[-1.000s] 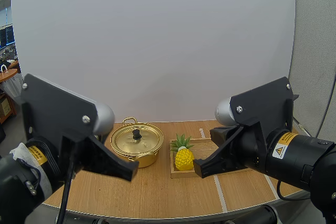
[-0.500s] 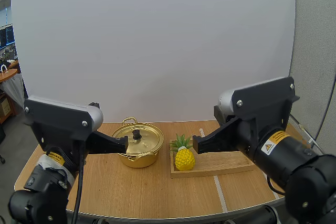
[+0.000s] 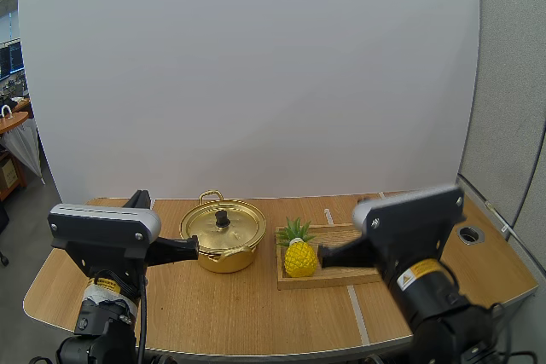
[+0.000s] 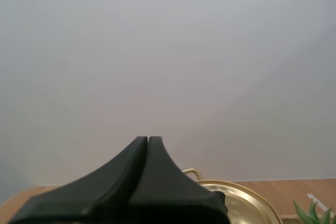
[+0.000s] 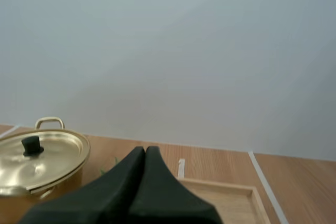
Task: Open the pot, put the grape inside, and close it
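Beside the lidded pot [image 3: 223, 232], left claw [image 3: 192, 247] pinched together, empty; right claw [image 3: 324, 253] likewise, beside the pineapple [image 3: 299, 258].

— Where's the left pincer [image 3: 193, 246]?
— Held level, tip near the left side of the pot [image 3: 223, 234], fingers pressed into one dark wedge, gripping nothing.
— And the right pincer [image 3: 324, 253]?
— Same closed wedge, empty, aimed forward, off to the pot's right and apart from it.
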You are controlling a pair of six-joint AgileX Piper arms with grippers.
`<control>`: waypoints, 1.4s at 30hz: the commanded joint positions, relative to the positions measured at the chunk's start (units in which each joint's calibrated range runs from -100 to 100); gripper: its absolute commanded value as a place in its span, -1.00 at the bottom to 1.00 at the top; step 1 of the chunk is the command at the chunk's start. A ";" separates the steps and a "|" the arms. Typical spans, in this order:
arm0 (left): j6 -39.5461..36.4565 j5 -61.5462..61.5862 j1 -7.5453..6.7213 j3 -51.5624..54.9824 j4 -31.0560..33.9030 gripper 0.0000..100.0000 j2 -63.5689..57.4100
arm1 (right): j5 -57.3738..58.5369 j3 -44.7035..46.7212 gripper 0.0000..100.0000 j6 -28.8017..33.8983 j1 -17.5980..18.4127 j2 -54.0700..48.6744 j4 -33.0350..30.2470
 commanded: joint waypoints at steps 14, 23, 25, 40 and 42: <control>-0.81 30.59 -0.16 0.27 4.07 -1.00 -0.20 | 23.16 0.63 -1.00 -0.27 -0.36 -0.40 0.17; -9.77 33.82 -0.16 0.27 12.95 -1.00 -0.20 | 24.30 0.63 -1.00 -0.27 -0.41 -0.40 0.17; -10.53 34.00 -0.16 0.27 13.22 -1.00 -0.20 | 24.46 0.63 -1.00 -0.27 -0.41 -0.40 0.17; -10.75 33.39 -0.16 0.27 14.43 -1.00 -0.20 | 24.47 0.63 -1.00 0.10 -0.41 -0.40 0.17; -10.75 33.01 -0.16 0.27 14.43 -1.00 -0.20 | 24.47 0.63 -1.00 0.10 -0.41 -0.40 0.17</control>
